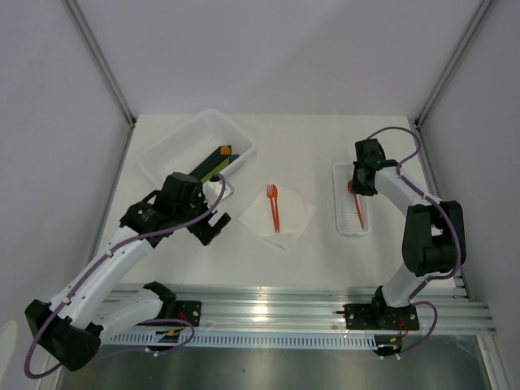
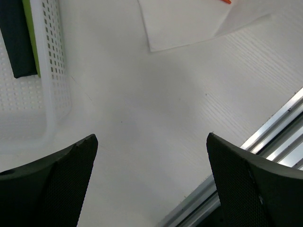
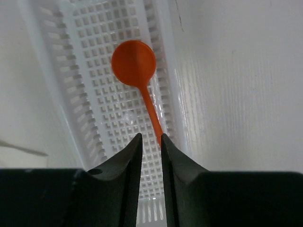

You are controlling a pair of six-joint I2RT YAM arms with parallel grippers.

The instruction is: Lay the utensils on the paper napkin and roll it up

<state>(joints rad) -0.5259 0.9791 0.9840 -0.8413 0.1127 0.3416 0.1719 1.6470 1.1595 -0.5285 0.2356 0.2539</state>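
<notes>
The white paper napkin (image 1: 280, 221) lies flat in the middle of the table with the orange fork (image 1: 273, 207) on it. The napkin's corner also shows in the left wrist view (image 2: 189, 23). The orange spoon (image 1: 358, 211) lies in the narrow ribbed white tray (image 1: 345, 223). My right gripper (image 1: 357, 191) hangs over that tray. In the right wrist view its jaws (image 3: 151, 137) stand only a narrow gap apart, with the tray (image 3: 94, 71) showing between them. The spoon (image 3: 134, 61) handle runs under the right fingertip. My left gripper (image 1: 213, 226) (image 2: 151, 136) is wide open and empty over bare table, left of the napkin.
A large translucent white bin (image 1: 175, 146) at the back left holds dark green and black bars (image 1: 218, 161). Its perforated wall (image 2: 52, 71) is close to my left gripper. A metal rail (image 1: 325, 309) runs along the near table edge. Walls enclose three sides.
</notes>
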